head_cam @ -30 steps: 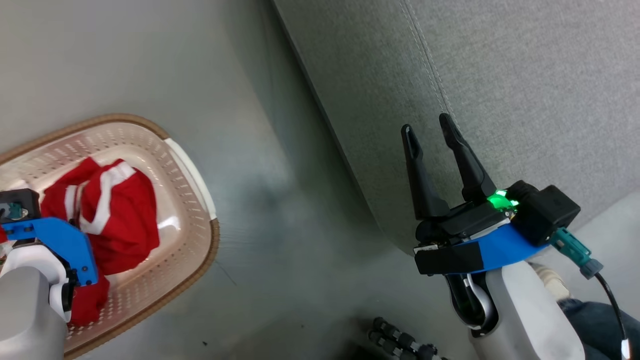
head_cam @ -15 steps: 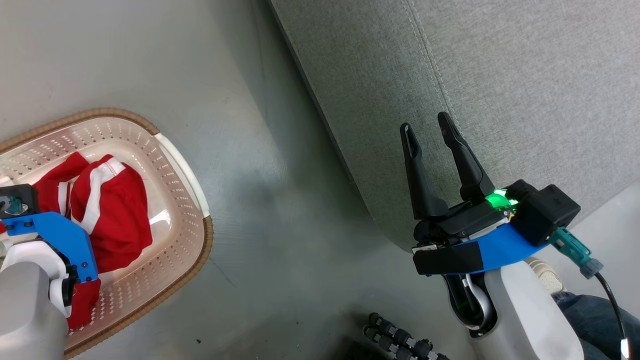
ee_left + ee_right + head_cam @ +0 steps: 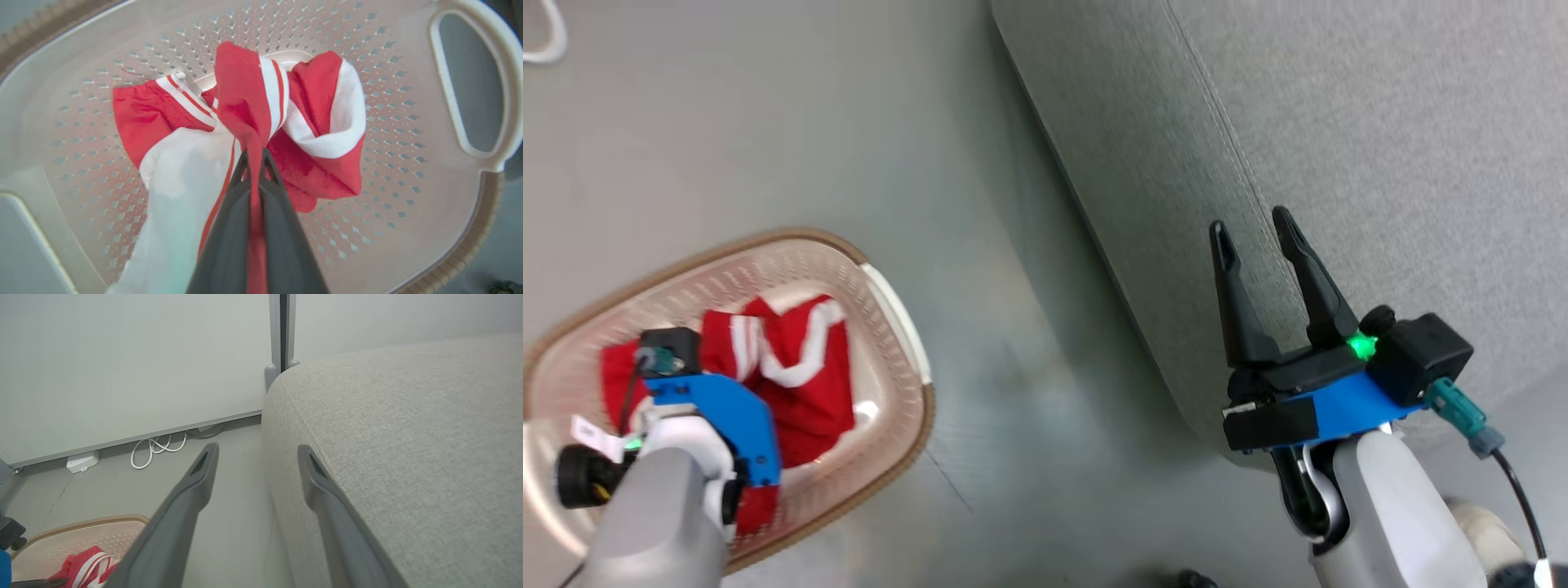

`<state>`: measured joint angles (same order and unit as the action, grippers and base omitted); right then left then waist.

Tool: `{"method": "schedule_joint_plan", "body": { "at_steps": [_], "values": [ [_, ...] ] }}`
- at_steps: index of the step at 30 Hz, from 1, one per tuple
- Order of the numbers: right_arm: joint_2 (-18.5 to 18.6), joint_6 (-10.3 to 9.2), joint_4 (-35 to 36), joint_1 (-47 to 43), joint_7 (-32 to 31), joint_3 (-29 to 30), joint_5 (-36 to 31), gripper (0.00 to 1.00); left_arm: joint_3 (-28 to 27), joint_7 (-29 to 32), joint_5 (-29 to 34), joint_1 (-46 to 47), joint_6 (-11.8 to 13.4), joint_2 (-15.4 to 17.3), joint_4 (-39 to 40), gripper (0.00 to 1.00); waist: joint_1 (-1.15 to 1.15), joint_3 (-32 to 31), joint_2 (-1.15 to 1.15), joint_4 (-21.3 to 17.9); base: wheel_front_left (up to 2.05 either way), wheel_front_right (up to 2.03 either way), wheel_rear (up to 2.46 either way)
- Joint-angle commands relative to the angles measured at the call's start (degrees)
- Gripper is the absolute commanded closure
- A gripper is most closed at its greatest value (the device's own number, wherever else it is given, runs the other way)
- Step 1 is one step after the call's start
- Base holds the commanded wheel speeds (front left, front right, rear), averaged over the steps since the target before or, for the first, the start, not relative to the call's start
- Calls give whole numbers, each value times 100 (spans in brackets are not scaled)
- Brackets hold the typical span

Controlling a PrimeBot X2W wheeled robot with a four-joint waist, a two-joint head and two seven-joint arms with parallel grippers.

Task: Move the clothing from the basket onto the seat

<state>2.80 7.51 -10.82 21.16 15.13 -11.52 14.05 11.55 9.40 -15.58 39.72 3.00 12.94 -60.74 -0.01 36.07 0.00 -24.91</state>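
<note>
Right tool (image 3: 1250, 220) — by seat (image 3: 1380, 122), grey floor (image 3: 768, 122)

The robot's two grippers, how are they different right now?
The left gripper is shut, pinching the red clothing. The right gripper is open with nothing in it. The left gripper points down into the basket, while the right gripper is by the edge of the grey seat. Both have two long dark fingers.

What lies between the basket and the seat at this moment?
Bare grey floor separates the basket from the seat, seen in the head view; nothing rests on that stretch.
</note>
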Motion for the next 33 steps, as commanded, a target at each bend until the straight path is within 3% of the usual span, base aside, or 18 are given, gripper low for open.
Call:
{"method": "schedule_joint_plan", "body": {
  "at_steps": [1,10,16,20,25,33],
  "values": [
    [16,-4,-49,-121,1,29,-64,0,19,-33,-29,-113,-28,-47,-19,100,1,-615,0,485,0,0,0],
    [19,-4,-440,-525,1,266,-577,0,644,-572,200,-4,-690,-633,-146,100,1,-2102,0,1295,0,0,0],
    [17,-4,-545,-897,-121,425,-845,0,1030,-880,106,192,-968,-933,98,100,1,-2855,0,1634,0,0,0],
    [17,-4,-446,-1194,-301,464,-896,0,1370,-1009,-177,269,-1022,-996,482,100,1,-3240,0,1761,0,0,0],
    [16,-4,-266,-1485,-513,428,-962,0,2178,-898,-1108,354,-1045,-1002,1501,100,1,-3535,0,1846,0,0,0],
    [16,-4,3,-1624,-736,242,-963,0,3282,-711,-2058,912,-660,-998,2484,100,1,-3713,0,1850,0,0,0]
  ]
}}
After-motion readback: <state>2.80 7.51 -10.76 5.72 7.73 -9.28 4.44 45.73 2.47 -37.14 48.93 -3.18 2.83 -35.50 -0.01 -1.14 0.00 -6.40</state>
